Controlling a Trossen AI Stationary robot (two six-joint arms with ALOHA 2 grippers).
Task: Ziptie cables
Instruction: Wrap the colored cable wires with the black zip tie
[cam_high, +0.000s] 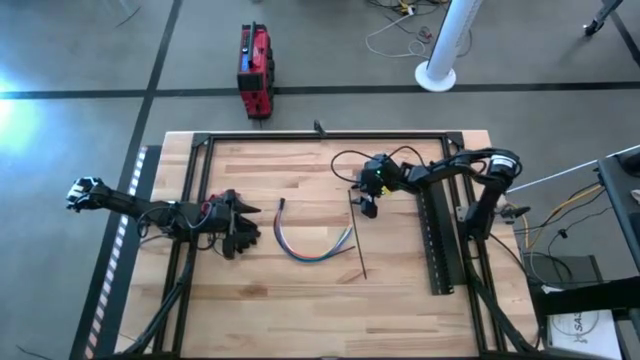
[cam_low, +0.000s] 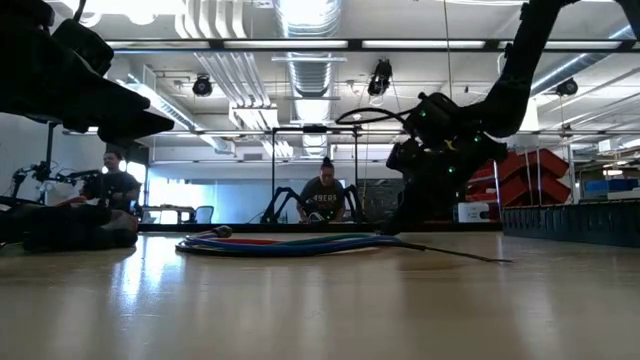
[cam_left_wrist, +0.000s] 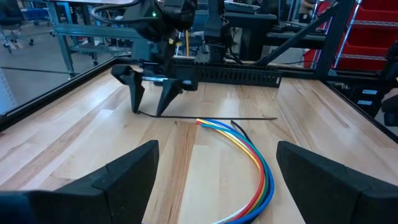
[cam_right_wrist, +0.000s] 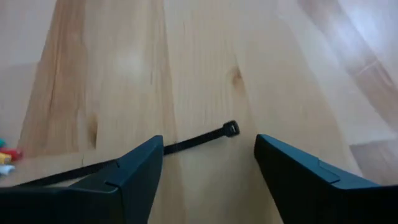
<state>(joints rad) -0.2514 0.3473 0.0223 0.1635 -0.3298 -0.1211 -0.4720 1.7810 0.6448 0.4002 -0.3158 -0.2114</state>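
Wooden table (cam_high: 300, 300), one ziptie (cam_high: 357, 240), one cables (cam_high: 310, 245) bundle

Right gripper (cam_high: 368, 207) low over table centre, fingers spread, pointing down. Left gripper (cam_high: 240, 232) low at left, fingers apart.

Both arms are dark, jointed and strung with black cables; the right gripper (cam_left_wrist: 151, 99) ends in two pointed black fingers beneath a small green light; the left gripper (cam_high: 243, 236) is black with red wiring.
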